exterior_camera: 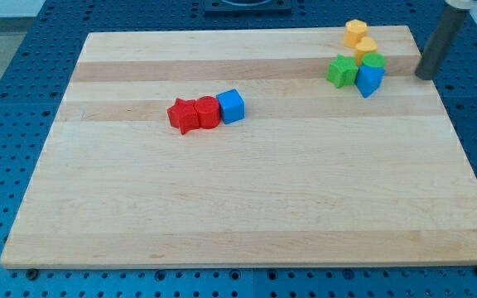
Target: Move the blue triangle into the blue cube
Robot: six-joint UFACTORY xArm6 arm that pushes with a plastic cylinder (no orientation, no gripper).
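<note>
My tip (423, 77) sits at the far right edge of the counter (247, 207), near the view's top. It is a plain dark rod with no fingers on it, so there is nothing to spread or pinch; it only pushes.

Just to the view's left of my tip, with a small gap between, lies the blue triangle (370, 80). It is packed into a cluster: a green block (342, 71) touches it on the view's left, another green block (374, 61) sits right behind it, and two yellow blocks (364, 46) (355, 32) run on toward the view's top edge.

The blue cube (231, 106) is well apart, toward the middle of the counter, at the right end of a short row with a red cylinder (207, 112) and a red star-like block (184, 116) touching in line.

What the coming move turns on: the triangle lies between my tip and the cube, roughly on one line running to the view's left and slightly down. So I am already on the correct side to push. My worry is the green block at the triangle's left, which stands close to that path and may be dragged along.
</note>
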